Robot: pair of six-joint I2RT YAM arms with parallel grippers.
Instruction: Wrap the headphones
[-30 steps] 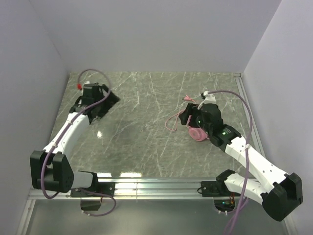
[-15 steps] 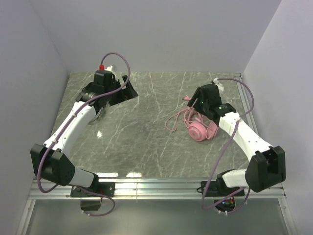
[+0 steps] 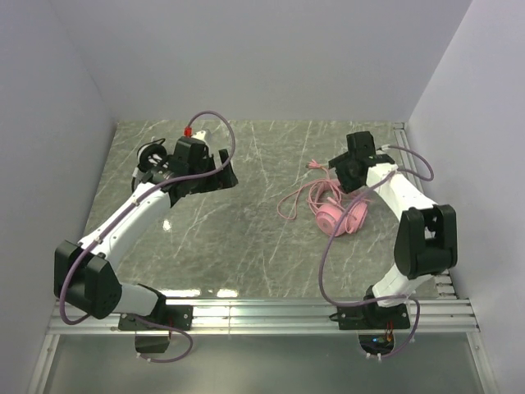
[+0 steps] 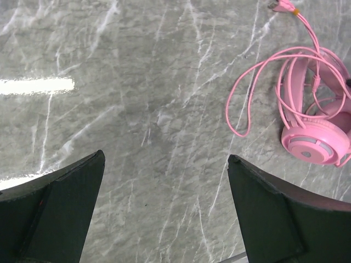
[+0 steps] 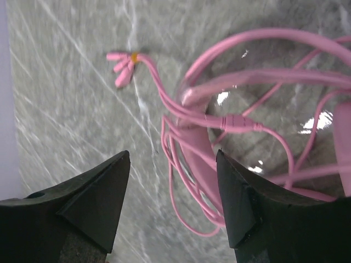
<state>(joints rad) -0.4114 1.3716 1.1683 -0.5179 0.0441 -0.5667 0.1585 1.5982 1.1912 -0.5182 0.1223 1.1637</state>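
On right side of table [image 3: 246, 246]: pink headphones [image 3: 338, 217] lying on marble, pink cable [image 3: 289, 201] sprawled in loose loops over and beside them, plug end [image 5: 123, 66] free.
Wrapping apparently begun: cable looped loosely over and round headband; job unfinished.
Right gripper [image 5: 173, 154] above cable, fingers spread, nothing held.
Left gripper [image 4: 165, 156] over bare marble, well apart from headset, fingers wide, empty.
Count: one pink headset, one pink cable, two arms.
Dark shape [image 3: 149, 156] behind left arm: cannot tell if second headset.

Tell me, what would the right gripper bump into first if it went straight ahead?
Probably the pink cable, looped right ahead of the open right gripper, though depth is unclear.
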